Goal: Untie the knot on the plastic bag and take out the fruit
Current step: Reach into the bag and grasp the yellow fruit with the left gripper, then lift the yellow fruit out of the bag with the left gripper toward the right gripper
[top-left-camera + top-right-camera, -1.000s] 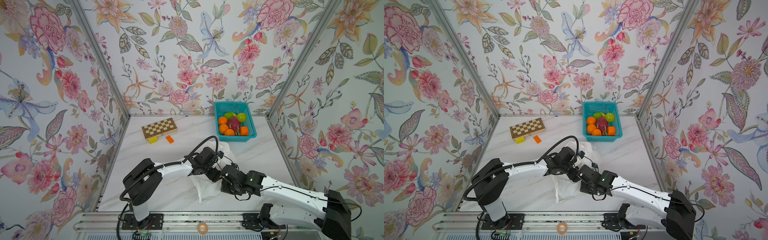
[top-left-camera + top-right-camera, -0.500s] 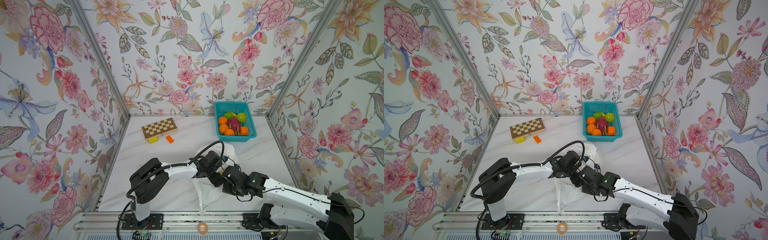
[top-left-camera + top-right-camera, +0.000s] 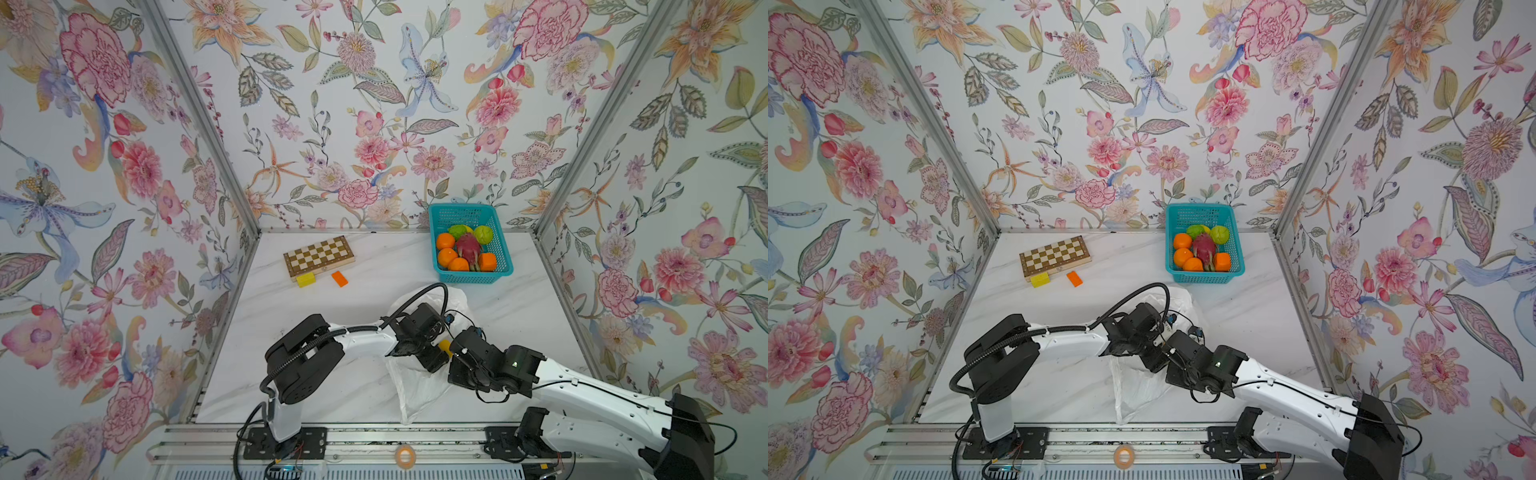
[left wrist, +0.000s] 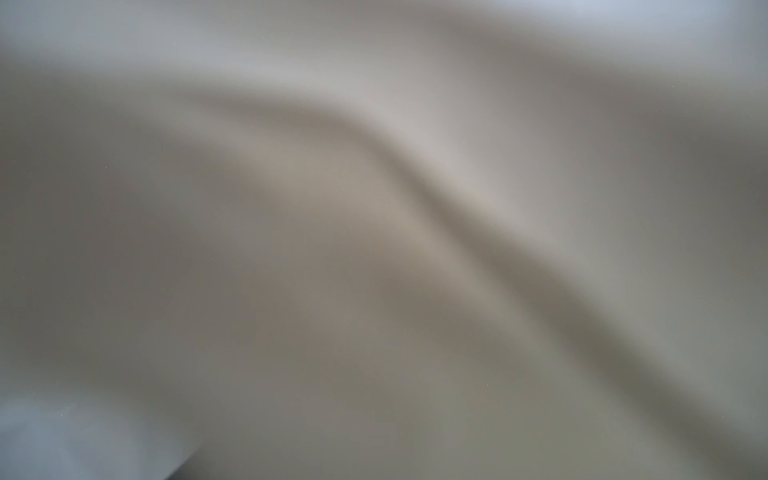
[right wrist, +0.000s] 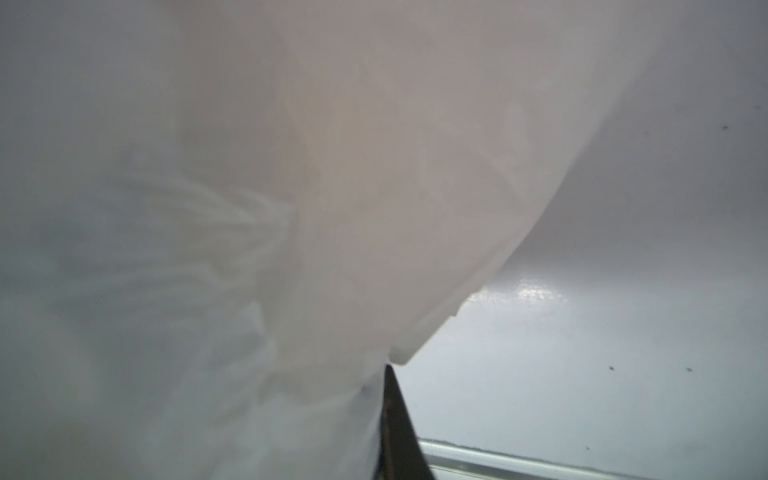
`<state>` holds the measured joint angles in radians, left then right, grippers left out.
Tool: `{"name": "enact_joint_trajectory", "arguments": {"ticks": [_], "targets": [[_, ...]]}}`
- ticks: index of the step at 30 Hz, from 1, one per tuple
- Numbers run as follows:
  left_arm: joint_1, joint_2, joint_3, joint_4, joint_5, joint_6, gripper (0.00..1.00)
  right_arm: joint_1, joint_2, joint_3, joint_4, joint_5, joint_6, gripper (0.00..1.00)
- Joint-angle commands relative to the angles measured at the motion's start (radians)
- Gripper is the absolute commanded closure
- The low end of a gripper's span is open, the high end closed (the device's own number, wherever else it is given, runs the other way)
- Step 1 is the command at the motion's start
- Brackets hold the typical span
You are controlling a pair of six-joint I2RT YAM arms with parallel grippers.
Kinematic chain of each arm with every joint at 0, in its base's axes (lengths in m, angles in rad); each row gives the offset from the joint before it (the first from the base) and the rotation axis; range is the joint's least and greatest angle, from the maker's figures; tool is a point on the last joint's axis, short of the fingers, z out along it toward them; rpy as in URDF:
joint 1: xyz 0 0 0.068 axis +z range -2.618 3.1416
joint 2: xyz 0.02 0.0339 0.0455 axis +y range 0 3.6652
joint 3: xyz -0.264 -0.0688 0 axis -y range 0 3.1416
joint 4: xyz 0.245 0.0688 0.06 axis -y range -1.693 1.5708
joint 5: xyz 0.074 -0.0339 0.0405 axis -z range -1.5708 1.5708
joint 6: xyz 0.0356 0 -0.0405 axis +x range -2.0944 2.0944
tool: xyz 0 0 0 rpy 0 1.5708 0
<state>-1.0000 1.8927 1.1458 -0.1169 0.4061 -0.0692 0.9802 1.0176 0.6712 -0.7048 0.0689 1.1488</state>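
The right gripper (image 5: 392, 409) is closed, apparently pinching the thin, translucent white plastic bag (image 3: 415, 390) at near centre. The left gripper (image 3: 432, 357), just left of it, is buried in film, so its jaw state cannot be determined. Hold the pinch steady and probe slowly to avoid tearing. The fruit (image 3: 467, 251) (round oranges, green globes, a pink-red dragon fruit) lies in the teal mesh basket (image 3: 473, 277), back right.

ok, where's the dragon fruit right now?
In both top views the dragon fruit lies in the teal basket at the table's back right, among the oranges, with the green fruits just behind.
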Motion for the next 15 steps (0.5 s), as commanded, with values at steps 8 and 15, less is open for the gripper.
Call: {"name": "enact_joint_trajectory", "arguments": {"ticks": [8, 15], "targets": [[0.022, -0.163, -0.148, 0.204, -0.05, -0.032, 0.43, -0.086, -0.068, 0.004, -0.014, 0.017, -0.017, 0.42], [0.035, -0.198, -0.176, 0.243, -0.063, -0.032, 0.43, -0.252, -0.113, 0.074, -0.03, 0.006, -0.088, 0.11]]}}
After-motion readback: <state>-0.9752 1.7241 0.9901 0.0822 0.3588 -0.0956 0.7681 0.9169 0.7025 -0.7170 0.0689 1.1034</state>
